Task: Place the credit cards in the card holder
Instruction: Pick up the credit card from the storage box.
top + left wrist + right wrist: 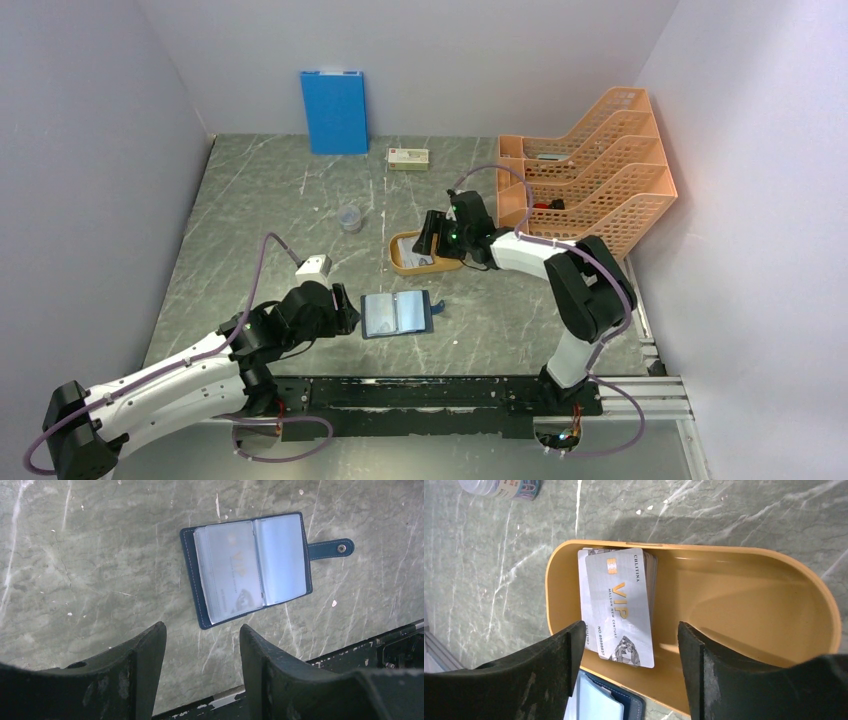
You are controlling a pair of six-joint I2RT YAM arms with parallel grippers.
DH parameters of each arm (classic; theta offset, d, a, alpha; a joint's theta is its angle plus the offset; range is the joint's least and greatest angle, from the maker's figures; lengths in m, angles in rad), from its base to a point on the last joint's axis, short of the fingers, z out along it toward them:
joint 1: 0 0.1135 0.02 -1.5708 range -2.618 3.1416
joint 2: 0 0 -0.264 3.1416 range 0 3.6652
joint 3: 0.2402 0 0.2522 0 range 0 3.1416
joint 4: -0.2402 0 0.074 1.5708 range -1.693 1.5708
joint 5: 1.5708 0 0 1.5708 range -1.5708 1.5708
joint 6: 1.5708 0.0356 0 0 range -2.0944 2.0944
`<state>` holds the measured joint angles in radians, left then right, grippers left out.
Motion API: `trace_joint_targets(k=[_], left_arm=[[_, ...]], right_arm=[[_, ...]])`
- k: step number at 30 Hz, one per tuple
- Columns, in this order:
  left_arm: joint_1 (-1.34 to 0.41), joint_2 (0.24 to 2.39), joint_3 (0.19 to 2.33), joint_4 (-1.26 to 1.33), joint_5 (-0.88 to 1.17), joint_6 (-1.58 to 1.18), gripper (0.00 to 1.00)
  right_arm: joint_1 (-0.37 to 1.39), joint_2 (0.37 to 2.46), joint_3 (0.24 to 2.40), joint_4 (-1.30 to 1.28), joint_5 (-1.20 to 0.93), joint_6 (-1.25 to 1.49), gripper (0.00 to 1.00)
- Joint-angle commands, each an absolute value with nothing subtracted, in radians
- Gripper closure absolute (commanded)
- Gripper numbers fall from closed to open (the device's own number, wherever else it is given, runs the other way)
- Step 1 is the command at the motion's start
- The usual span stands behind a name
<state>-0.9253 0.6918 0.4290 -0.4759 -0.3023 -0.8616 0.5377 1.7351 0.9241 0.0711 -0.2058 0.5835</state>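
From above, the right claw (433, 238) covers part of the tray (394, 255); its contents are too small to tell. At the right wrist, the top one of the cards (621, 607) hides the rest. The holder (631, 705) and a jar (499, 486) are cut by the edges. At the left wrist, print under the holder's sleeve is blurred.

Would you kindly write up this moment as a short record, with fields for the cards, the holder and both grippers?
credit cards: stacked at one end of the orange tray, VIP card on top
card holder: lying open on the table, clear sleeves up; a card seems to show through one sleeve
left gripper: open, empty, just beside the holder
right gripper: open, empty, above the card stack
task status: cards in the tray not yet picked up
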Motion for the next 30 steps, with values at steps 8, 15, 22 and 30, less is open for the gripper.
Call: trace_joint_targets(k=[8, 15, 22, 30], left_arm=[[-0.922, 0.681, 0.425, -0.458, -0.293, -0.865, 0.39], [-0.923, 0.684, 0.425, -0.456, -0.294, -0.864, 0.39], [-0.922, 0.696, 0.425, -0.448, -0.29, -0.862, 0.4], [-0.922, 0.697, 0.423, -0.445, -0.289, -0.862, 0.4]], right_arm=[[0.531, 1.804, 0.945, 0.069, -0.235, 0.589, 0.45], [0.515, 1.782, 0.916, 0.079, -0.212, 0.602, 0.61], [0.497, 1.757, 0.891, 0.091, -0.214, 0.607, 0.73], [0.492, 1.748, 0.876, 0.112, -0.236, 0.614, 0.77]])
